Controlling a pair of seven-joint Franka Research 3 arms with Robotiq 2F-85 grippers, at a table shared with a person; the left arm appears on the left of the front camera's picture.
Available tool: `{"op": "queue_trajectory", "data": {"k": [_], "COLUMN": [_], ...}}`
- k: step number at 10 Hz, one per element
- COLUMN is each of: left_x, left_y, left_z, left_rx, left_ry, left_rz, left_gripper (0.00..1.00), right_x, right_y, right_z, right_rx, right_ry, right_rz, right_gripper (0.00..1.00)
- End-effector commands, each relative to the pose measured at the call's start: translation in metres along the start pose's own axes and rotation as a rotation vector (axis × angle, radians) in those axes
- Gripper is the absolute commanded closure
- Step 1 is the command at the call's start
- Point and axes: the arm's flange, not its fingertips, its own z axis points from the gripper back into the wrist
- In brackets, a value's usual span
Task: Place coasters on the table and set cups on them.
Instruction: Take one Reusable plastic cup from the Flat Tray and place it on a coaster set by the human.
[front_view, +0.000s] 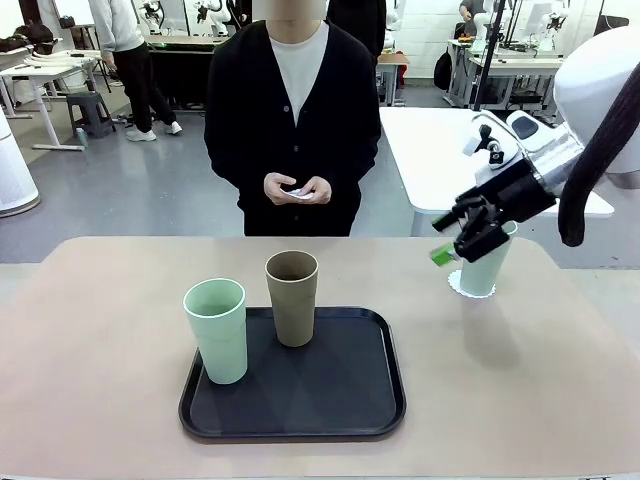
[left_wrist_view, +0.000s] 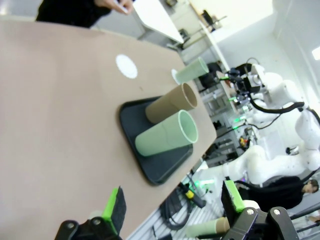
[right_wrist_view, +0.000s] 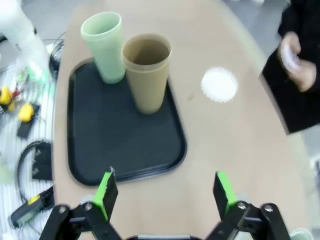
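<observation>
The right gripper (front_view: 441, 240) is holding its fingers wide open well above the mint cup (front_view: 488, 268) sitting on its coaster (front_view: 458, 288), so it can move on without bumping it.

Brown cup (left_wrist_view: 169, 103), mint cup (left_wrist_view: 164, 136) on tray (left_wrist_view: 129, 118)

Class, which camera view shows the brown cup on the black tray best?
The front view: the brown cup stands whole, upright and sharp on the black tray. The right wrist view looks down into it, slightly blurred. The left wrist view shows it farther off and rolled sideways, next to a mint cup.
</observation>
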Motion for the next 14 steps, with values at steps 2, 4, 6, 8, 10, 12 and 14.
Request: {"op": "queue_trajectory", "data": {"k": [2, 4, 6, 8, 10, 12, 14], "left_x": [-0.001, -0.001, -0.001, -0.001, -0.001, -0.001, -0.001], "left_y": [0.0, 0.0, 0.0, 0.0, 0.0, 0.0, 0.0], "left_z": [0.001, 0.001, 0.001, 0.001, 0.001, 0.001, 0.001], "left_rx": [-0.007, -0.007, -0.007, -0.007, -0.007, -0.007, -0.007], "left_ry": [-0.004, -0.004, -0.004, -0.004, -0.004, -0.004, -0.004], "left_rz": [-0.012, -0.012, -0.012, -0.012, -0.012, -0.012, -0.012], "left_gripper": [0.0, 0.0, 0.0, 0.0, 0.0, 0.0, 0.0], "right_x": [-0.033, -0.041, -0.046, -0.053, -0.058, -0.063, -0.062], "right_y": [-0.001, 0.002, -0.002, -0.007, -0.006, -0.007, -0.005], "right_z": [-0.076, -0.098, -0.124, -0.149, -0.173, -0.192, -0.209], "right_rx": [0.101, 0.166, 0.215, 0.207, 0.22, 0.247, 0.265], "right_ry": [-0.433, -0.518, -0.55, -0.517, -0.497, -0.476, -0.459], "right_rz": [0.117, 0.149, 0.119, 0.083, 0.084, 0.055, 0.041], "right_gripper": [0.0, 0.0, 0.0, 0.0, 0.0, 0.0, 0.0]}}
